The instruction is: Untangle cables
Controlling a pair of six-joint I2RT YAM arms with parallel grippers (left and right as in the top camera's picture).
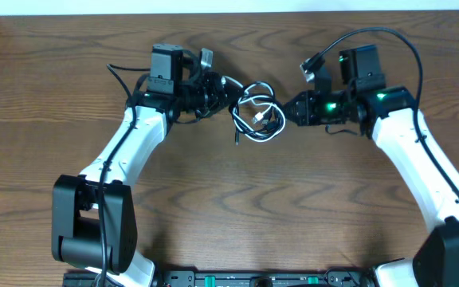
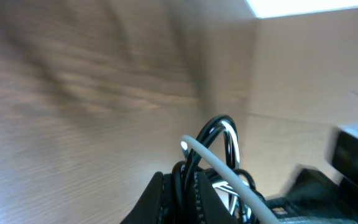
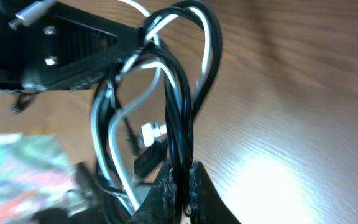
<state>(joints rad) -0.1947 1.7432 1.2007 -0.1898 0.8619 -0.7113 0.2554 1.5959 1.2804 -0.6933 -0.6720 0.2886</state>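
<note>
The cables (image 1: 257, 112) hang as one tangled bundle of black and white loops between my two grippers, at the far middle of the table. My left gripper (image 1: 228, 100) holds the bundle's left side. In the left wrist view its fingers (image 2: 185, 193) are shut on black cable strands (image 2: 219, 127), and the white cable (image 2: 216, 165) crosses just to their right. My right gripper (image 1: 288, 110) holds the right side. In the right wrist view it (image 3: 184, 186) pinches the black cable (image 3: 207, 56). White loops (image 3: 114, 124) and a small metal plug (image 3: 151, 132) hang beside it.
The table's far edge (image 1: 229, 11) runs well behind both grippers. The right arm's own thick black wire (image 1: 373, 33) arcs over its wrist. The left gripper's body (image 3: 79, 46) sits close across the bundle in the right wrist view.
</note>
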